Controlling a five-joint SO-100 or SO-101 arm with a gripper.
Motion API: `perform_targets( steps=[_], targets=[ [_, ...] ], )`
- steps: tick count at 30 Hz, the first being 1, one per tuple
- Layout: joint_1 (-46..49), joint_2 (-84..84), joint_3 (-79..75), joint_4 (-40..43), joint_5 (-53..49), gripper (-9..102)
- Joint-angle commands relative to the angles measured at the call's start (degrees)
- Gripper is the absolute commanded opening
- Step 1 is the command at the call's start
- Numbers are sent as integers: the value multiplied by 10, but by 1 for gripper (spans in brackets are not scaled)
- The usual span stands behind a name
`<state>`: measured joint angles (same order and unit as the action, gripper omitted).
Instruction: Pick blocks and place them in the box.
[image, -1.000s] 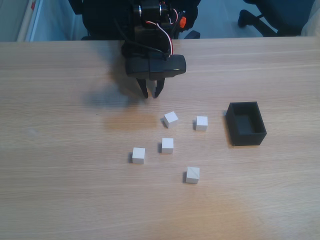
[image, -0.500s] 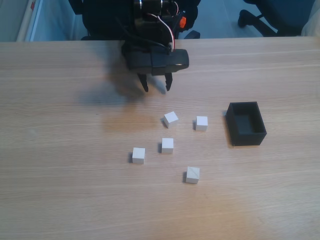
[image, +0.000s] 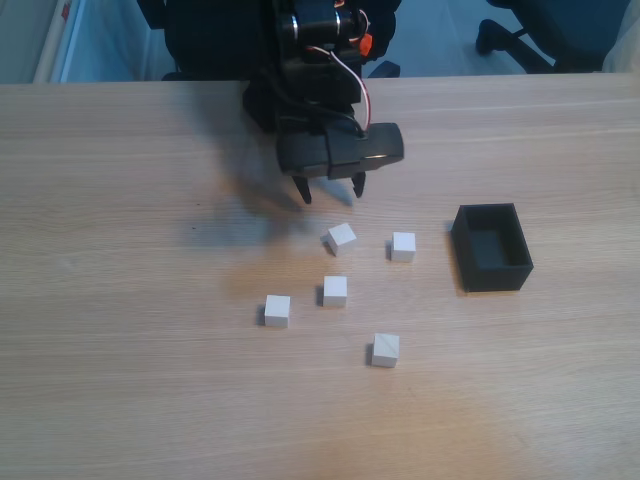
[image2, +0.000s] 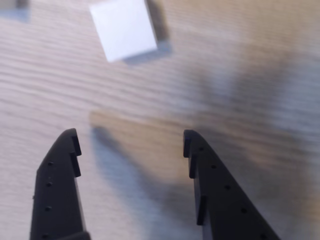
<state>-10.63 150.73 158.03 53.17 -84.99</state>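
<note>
My gripper (image: 333, 190) is open and empty; I should centre the nearest block (image: 342, 237) between both fingers (image2: 60, 165), then close.

The table (image: 120, 300) has a light wood-grain surface, smooth with a low sheen. The blocks (image: 342, 237) are white with plain matt faces; the one in the wrist view (image2: 125, 27) looks smooth and uniform. The box (image: 492, 275) is black and matt, with thin walls. The gripper (image2: 130, 140) is black plastic, matt, with small dimples along its fingers (image2: 55, 185).
</note>
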Motion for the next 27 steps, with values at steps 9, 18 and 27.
perform_targets(
  steps=[9, 18, 27],
  targets=[
    [-1, -139, -76, -115, 6, 22],
    [-1, -219, -97, -185, -4, 22],
    [5, -264, -122, -196, -9, 16]
  ],
)
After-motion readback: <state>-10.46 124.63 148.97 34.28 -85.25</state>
